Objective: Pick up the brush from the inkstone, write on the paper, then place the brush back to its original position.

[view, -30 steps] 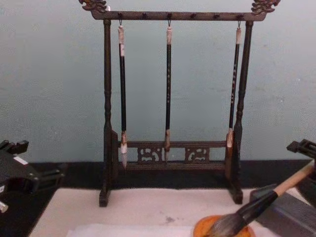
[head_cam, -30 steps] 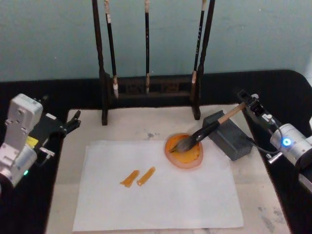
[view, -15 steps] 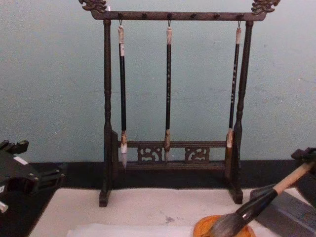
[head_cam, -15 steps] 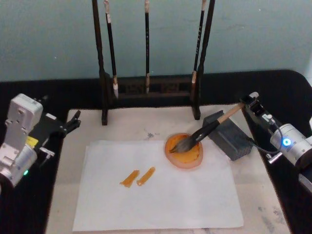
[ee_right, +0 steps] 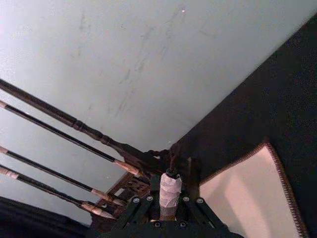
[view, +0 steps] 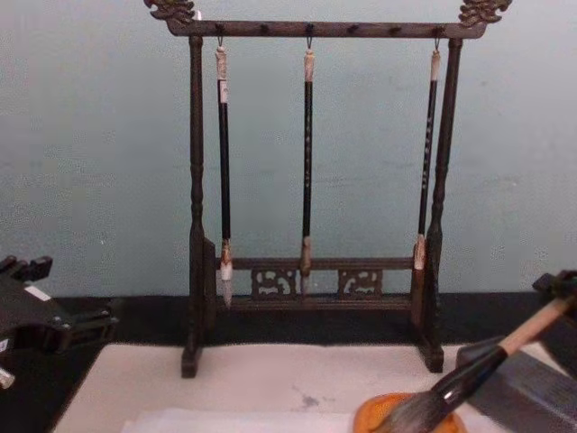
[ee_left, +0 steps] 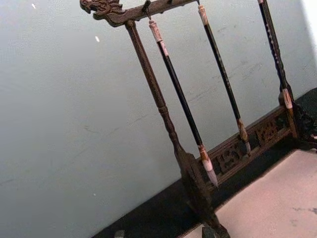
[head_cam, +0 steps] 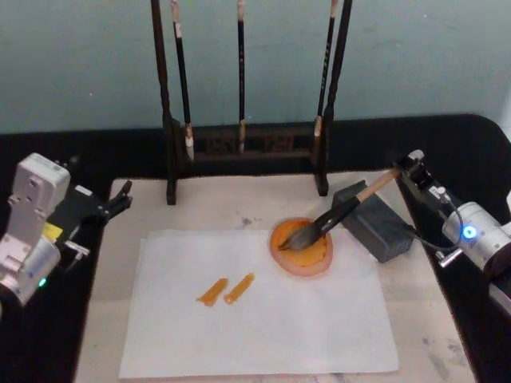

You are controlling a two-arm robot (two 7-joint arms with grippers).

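Observation:
The brush [head_cam: 335, 215] lies slanted, its grey tuft in an orange dish [head_cam: 307, 257] and its handle propped on the grey inkstone [head_cam: 385, 233]. My right gripper [head_cam: 409, 165] sits at the handle's upper end. In the right wrist view the white-wrapped top of the brush [ee_right: 168, 191] stands between the fingers, which are closed on it. The paper [head_cam: 303, 327] lies in front, carrying two short orange strokes [head_cam: 226, 290]. My left gripper [head_cam: 120, 201] is parked open at the mat's left edge.
A dark wooden rack [head_cam: 239, 144] with three thin hanging brushes stands at the back of the cream mat [head_cam: 207, 207]. Black tabletop [head_cam: 463, 152] surrounds the mat. The blue-green wall rises behind the rack.
My right gripper has closed on the handle's end. The brush has stayed in place. The left arm has not moved.

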